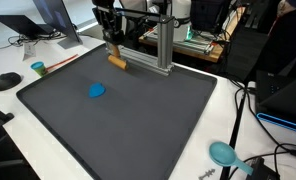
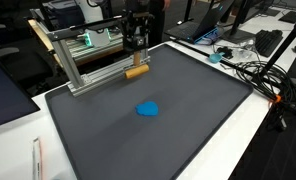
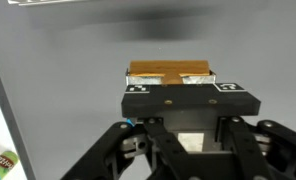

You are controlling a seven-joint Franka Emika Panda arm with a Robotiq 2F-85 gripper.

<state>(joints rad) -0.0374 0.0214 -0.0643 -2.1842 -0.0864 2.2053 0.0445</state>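
My gripper [image 1: 114,50] hangs over the far edge of the dark grey mat [image 1: 148,125], just in front of an aluminium frame [image 1: 160,58]. Its fingers stand shut on an orange-brown wooden cylinder with a handle [image 1: 117,61], which hangs in the air, well above the mat. From the opposite side, the gripper [image 2: 138,58] and the cylinder [image 2: 137,71] stand beside the frame [image 2: 88,72]. In the wrist view the cylinder [image 3: 168,72] shows past the black finger plate, with my gripper [image 3: 174,88] over it. A small blue object [image 1: 96,90] [image 2: 147,109] lies apart on the mat.
A teal scoop [image 1: 223,153] lies off the mat's near corner beside cables. A green tub with a teal lid [image 1: 37,68], a red pencil and a black mouse [image 1: 6,81] sit on the white table. Cables and a stand [image 2: 263,60] crowd the mat's other side.
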